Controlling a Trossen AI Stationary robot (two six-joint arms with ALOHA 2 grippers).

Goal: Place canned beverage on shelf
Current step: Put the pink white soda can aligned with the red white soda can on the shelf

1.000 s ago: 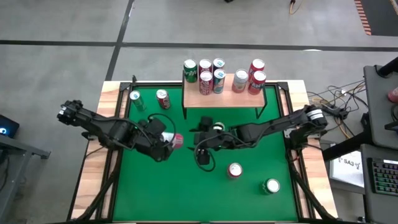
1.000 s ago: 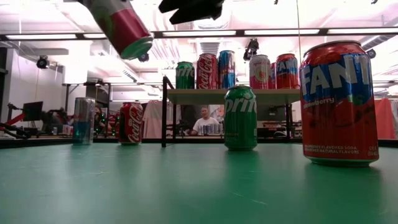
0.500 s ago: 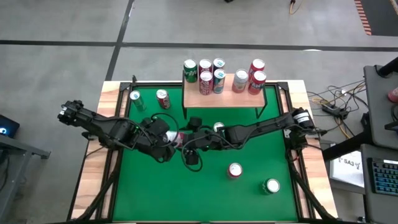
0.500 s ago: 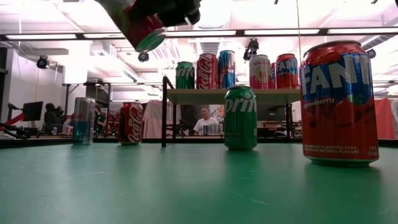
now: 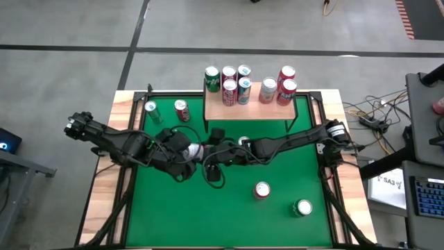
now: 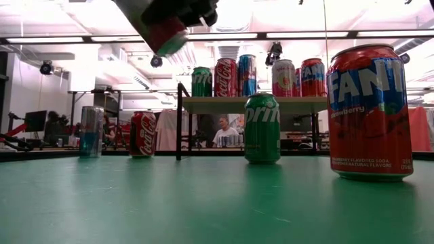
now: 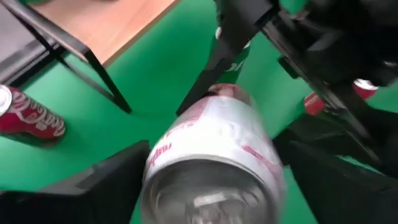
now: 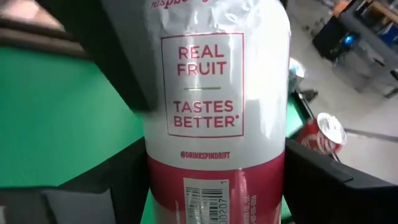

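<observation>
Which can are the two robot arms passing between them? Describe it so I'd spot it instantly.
Look over the green table, in front of the wooden shelf. Where both grippers meet, a white-and-raspberry-red can hangs tilted in the air. Every other can stands upright on the table or shelf.

Green felt bench (image 5: 277, 215) with light wood strips down both sides. Five loose cans upright on the felt, well apart:
- red Fanta can (image 6: 369, 112), nearest the low camera
- green Sprite can (image 6: 262, 129), farther back
- red Coca-Cola can (image 6: 142, 134), at the far side
- silver-blue can (image 6: 91, 131), just beside the Coca-Cola one
- another green can, near the front right

Grey floor (image 5: 69, 28) all round the bench. Loose cables (image 5: 368, 111) off the right edge, with a keyboard (image 5: 424, 198) on a side desk nearer the front. Person (image 6: 222, 133) in a light top in the room behind, possibly seated; too small to be sure. Strip lights (image 6: 271, 35) overhead.
</observation>
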